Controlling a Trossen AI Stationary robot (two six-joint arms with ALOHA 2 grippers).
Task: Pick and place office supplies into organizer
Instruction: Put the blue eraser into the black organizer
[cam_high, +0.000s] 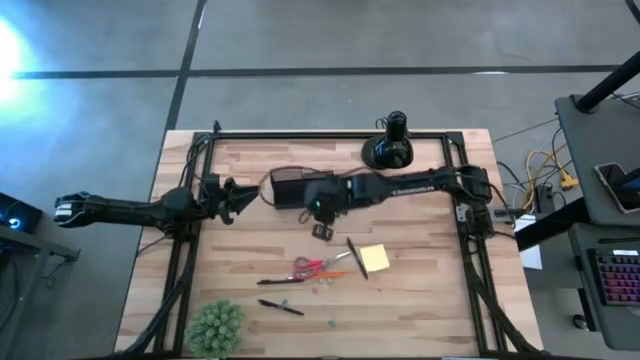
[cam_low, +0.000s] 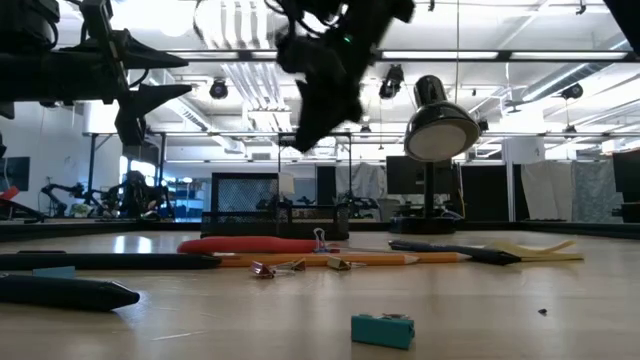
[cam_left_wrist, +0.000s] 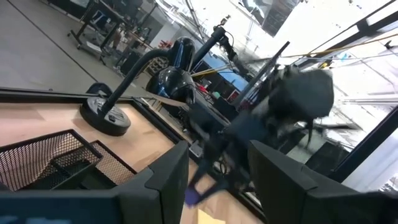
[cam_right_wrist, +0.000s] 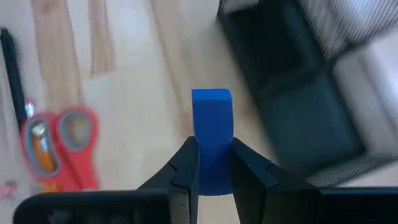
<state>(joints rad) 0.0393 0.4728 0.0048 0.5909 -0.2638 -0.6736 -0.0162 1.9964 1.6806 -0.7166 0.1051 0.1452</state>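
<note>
Right claw (cam_right_wrist: 214, 168) clamped on blue block (cam_right_wrist: 212, 134), raised above desk (cam_high: 420, 290) beside organizer (cam_high: 290, 187). Carry block square over open compartment, lower inside walls, then release. Left claw (cam_left_wrist: 217, 180) waits, fingers apart, near organizer's other side. Hard to tell from above: block itself, which compartment free. Scissors (cam_high: 318, 266), sticky pad (cam_high: 374, 259), pens (cam_high: 280, 307) lie loose on desk.

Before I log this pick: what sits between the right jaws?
A blue block stands pinched between the right gripper jaws, its top sticking out. Its lower end shows between the jaws.
</note>
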